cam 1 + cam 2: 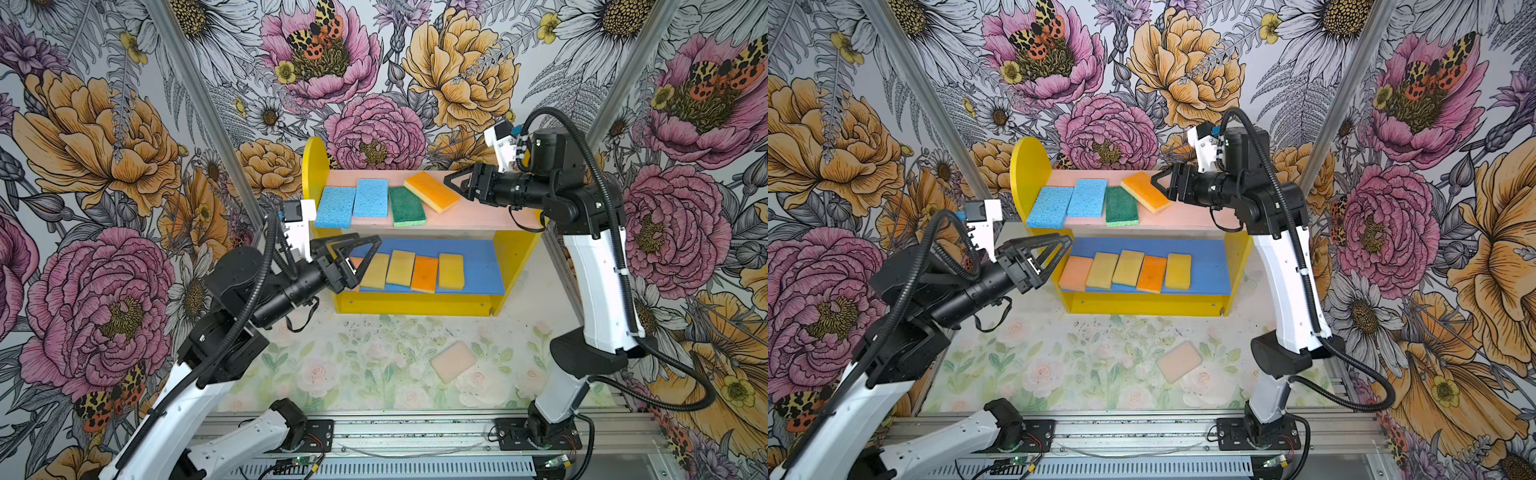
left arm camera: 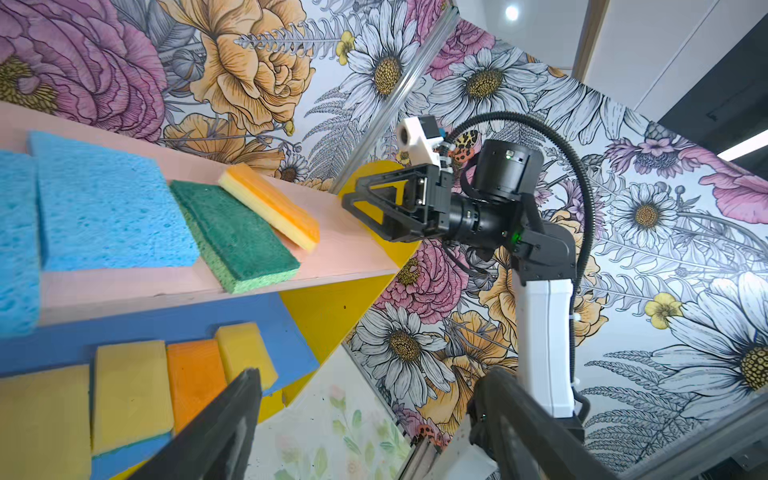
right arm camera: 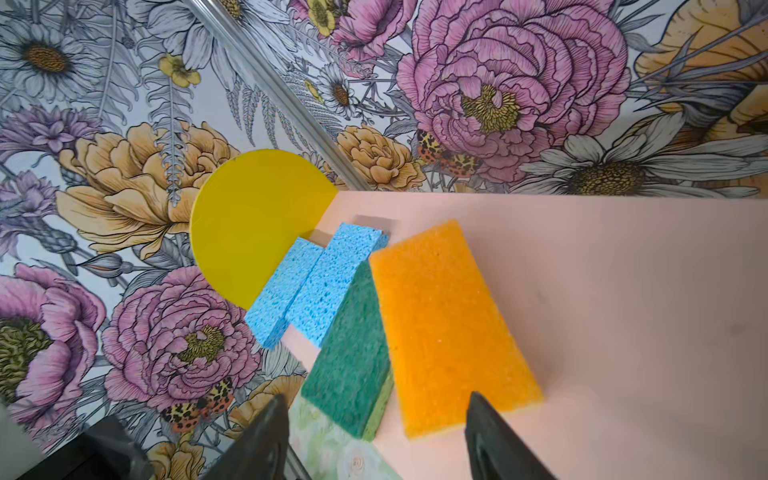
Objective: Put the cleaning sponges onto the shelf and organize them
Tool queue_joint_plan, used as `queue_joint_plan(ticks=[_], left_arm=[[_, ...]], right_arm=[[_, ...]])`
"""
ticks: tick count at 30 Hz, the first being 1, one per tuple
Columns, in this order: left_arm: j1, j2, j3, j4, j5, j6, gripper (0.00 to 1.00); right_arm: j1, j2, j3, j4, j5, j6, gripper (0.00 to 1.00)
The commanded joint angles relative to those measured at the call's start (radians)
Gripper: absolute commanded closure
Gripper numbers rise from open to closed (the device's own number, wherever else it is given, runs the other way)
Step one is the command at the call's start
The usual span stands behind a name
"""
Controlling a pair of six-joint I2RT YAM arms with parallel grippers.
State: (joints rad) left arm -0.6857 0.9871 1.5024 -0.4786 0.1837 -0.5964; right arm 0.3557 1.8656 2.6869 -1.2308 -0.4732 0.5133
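Nine cleaning sponges point(image 1: 370, 197) lie on the shelf point(image 1: 316, 166): four on top, five below. One peach sponge point(image 1: 454, 360) waits on the table point(image 1: 332, 365) (well apart from both arms). Both claws are apart and empty. The left gripper point(image 1: 368, 257) is by the bottom row. The right gripper point(image 1: 455, 187) is beside the crooked orange sponge point(image 1: 432, 191), where the pink board point(image 1: 490, 216) has bare room.

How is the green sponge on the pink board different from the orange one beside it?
The green sponge has a dark green top on light green foam; the orange sponge has an orange top on yellow foam. The green sponge lies nearly square to the pink board and pokes past its front edge; the orange sponge is turned askew and sits farther back. Both are flat two-layer rectangles on that board.
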Motion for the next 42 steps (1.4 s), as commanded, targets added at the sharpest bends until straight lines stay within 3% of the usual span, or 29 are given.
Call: queue_joint_plan(ticks=[1,4,7,16,25,31,35,39,42], left_arm=[[0.003,0.133,0.142,-0.038,-0.01,0.006,0.16],[0.038,0.234,0.252,-0.059,0.042,-0.013,0.16],[0.069,0.269,0.265,-0.058,0.061,-0.029,0.18],[0.119,0.255,0.207,-0.042,0.089,-0.04,0.18],[0.175,0.208,0.145,-0.019,0.116,-0.056,0.17],[0.193,0.184,0.114,-0.016,0.125,-0.059,0.17],[0.203,0.173,0.094,-0.017,0.126,-0.059,0.17],[0.214,0.163,0.084,-0.013,0.132,-0.059,0.17],[0.219,0.156,0.078,-0.013,0.133,-0.06,0.17]], right_arm=[[-0.006,0.066,0.111,-0.166,0.093,-0.039,0.32],[-0.013,0.092,0.104,-0.164,0.131,-0.053,0.32],[-0.018,0.101,0.103,-0.156,0.119,-0.058,0.32],[-0.031,0.113,0.103,-0.137,-0.019,-0.053,0.43],[-0.034,0.081,0.046,-0.131,-0.01,-0.061,0.56],[-0.03,0.06,0.004,-0.116,-0.011,-0.053,0.76],[-0.026,0.032,-0.052,-0.087,-0.007,-0.047,0.84],[-0.026,0.008,-0.104,-0.05,0.0,-0.034,1.0],[-0.024,-0.004,-0.111,-0.022,0.0,-0.02,1.0]])
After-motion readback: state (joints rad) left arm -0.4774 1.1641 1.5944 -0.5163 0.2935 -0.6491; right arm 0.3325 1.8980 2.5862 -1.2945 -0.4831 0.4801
